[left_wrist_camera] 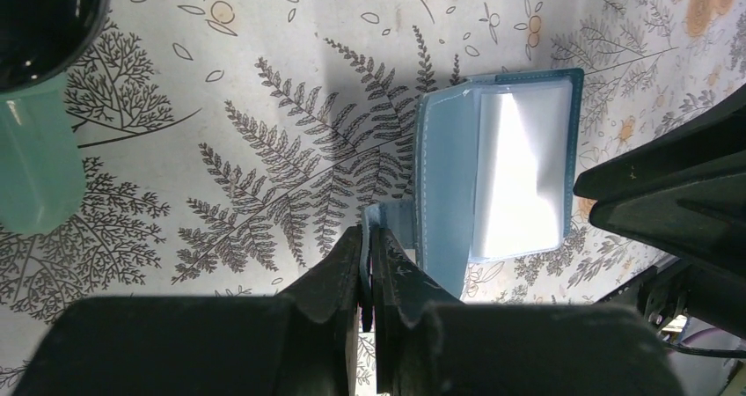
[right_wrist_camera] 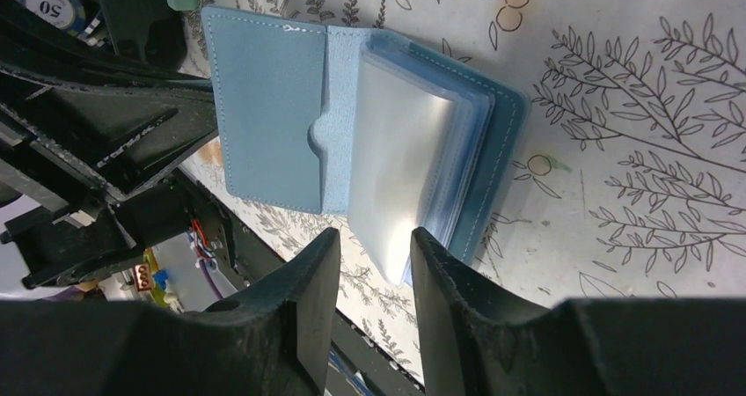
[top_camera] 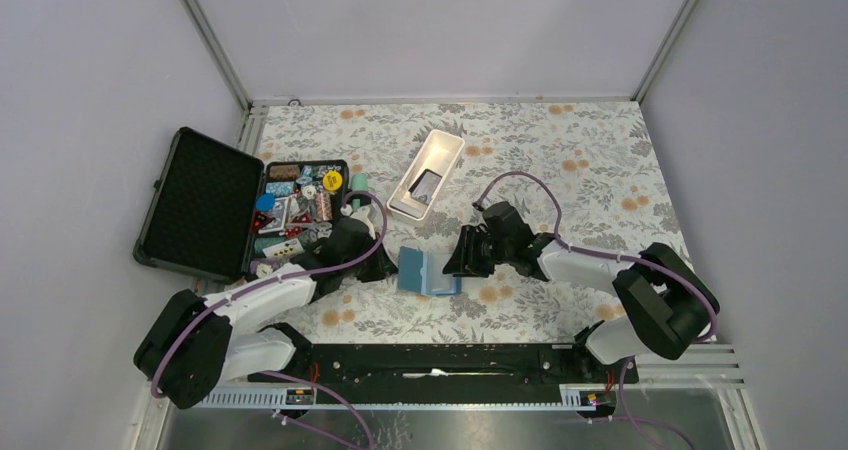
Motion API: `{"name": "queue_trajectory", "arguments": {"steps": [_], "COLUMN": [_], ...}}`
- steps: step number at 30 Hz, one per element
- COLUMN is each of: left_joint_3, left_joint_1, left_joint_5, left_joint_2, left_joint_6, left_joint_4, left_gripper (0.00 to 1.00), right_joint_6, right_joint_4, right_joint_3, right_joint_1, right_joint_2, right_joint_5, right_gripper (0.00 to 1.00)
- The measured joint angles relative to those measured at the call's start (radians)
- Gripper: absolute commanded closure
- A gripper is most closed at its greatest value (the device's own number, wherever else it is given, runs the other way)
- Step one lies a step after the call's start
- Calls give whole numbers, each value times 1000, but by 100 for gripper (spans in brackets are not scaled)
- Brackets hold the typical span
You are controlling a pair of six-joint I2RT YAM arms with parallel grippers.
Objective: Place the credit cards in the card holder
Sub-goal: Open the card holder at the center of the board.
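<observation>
Left fingers [left_wrist_camera: 341, 268]: pinched tight on the card holder [left_wrist_camera: 444, 185], right at its tab [left_wrist_camera: 391, 223].
Right fingers [right_wrist_camera: 303, 299]: narrowly apart, straddling the clear pages [right_wrist_camera: 405, 150].

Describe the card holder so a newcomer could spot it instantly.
On the floral table, look toward the near edge from the long white tray. The card holder lies open there: small, teal-blue, with clear inner sleeves, unlike the big black case.

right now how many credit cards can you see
1: a dark card lies in the white tray. None shows in the open card holder. More may be hidden beneath that card or among the clutter in the black case.
</observation>
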State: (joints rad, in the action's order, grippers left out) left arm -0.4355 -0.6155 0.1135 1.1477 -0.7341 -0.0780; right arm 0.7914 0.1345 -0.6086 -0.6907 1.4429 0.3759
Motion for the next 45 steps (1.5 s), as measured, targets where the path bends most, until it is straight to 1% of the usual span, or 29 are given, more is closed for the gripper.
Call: {"name": "queue_trajectory", "arguments": {"steps": [10, 19, 33, 37, 45], "left_joint_3": [-2, -2, -2, -2, -2], "left_joint_1": [2, 2, 2, 2, 2], "left_joint_5": [-3, -3, -1, 2, 4], "left_joint_2": [11, 28, 53, 53, 53], "left_joint_6": [15, 23, 24, 24, 23], "left_joint_4": [-5, -6, -3, -2, 3], "left_gripper": [100, 100, 100, 100, 100], "right_joint_6": [0, 0, 3, 5, 14], "right_joint_4": [6, -3, 17, 41, 86], "right_joint_3": [-16, -16, -21, -49, -130], "right_joint_1": [-13, -22, -40, -58, -122], "right_joint_2": [52, 55, 71, 100, 167], "right_joint_5": [-36, -87, -71, -64, -42], "right_gripper": [60, 60, 62, 65, 65]}}
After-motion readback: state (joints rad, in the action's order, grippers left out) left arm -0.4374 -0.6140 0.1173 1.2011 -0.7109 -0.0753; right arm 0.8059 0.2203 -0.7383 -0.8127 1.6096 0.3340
